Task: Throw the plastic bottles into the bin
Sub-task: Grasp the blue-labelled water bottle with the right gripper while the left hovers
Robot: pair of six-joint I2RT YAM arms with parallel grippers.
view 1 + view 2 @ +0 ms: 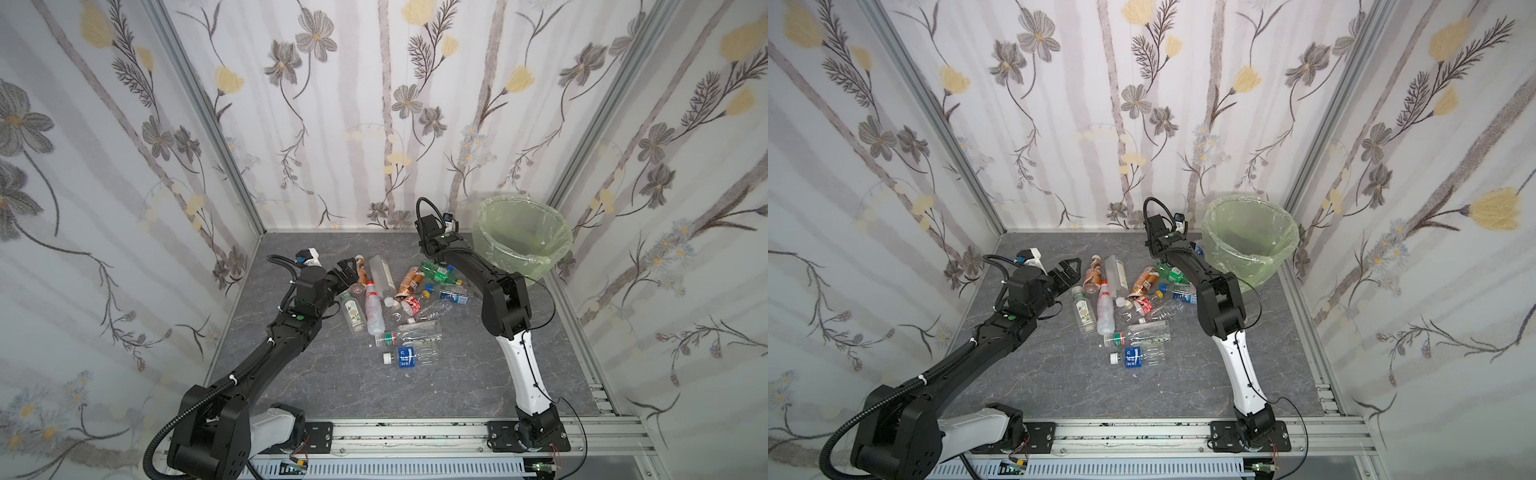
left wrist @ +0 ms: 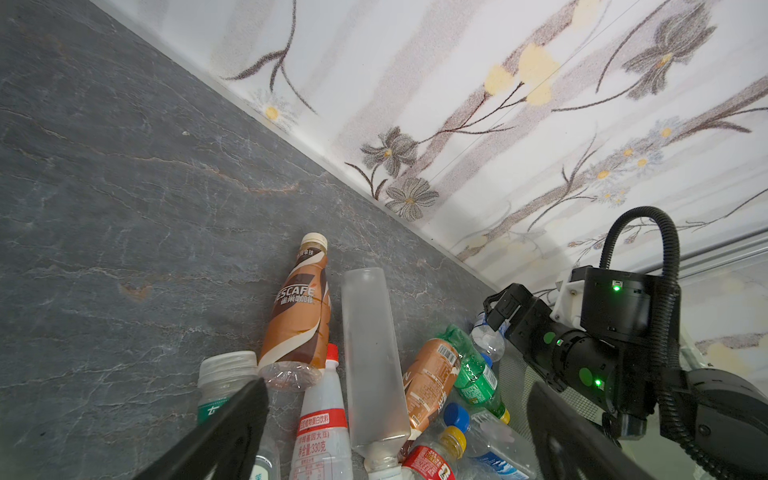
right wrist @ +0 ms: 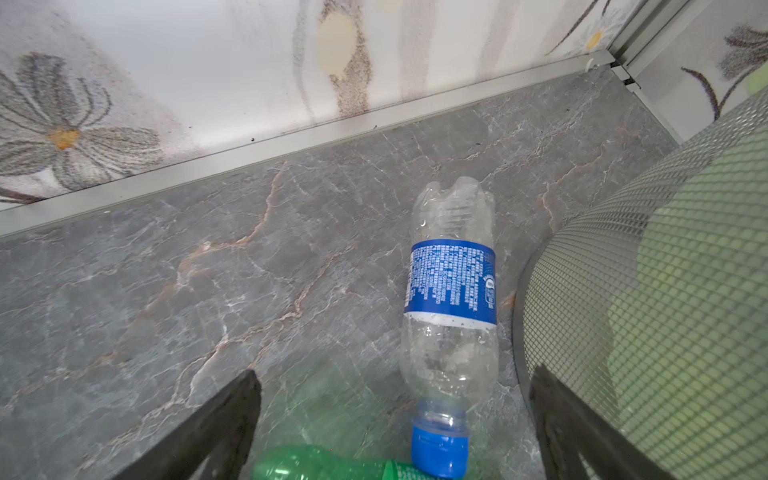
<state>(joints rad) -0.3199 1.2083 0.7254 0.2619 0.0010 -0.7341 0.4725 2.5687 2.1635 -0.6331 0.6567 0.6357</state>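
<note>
Our left hand (image 2: 397,388) is spread open, holding nothing, above the plastic bottles (image 1: 399,303) heaped on the tabletop (image 1: 332,386). Our right hand (image 3: 395,376), likewise open and empty, hovers over a blue-labelled bottle (image 3: 451,282) lying just beside the bin (image 1: 536,264).

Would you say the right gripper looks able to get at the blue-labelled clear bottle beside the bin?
Probably yes: the right gripper is open and the blue-labelled bottle lies uncovered just ahead of it, though the bin wall stands close beside the bottle.
</note>
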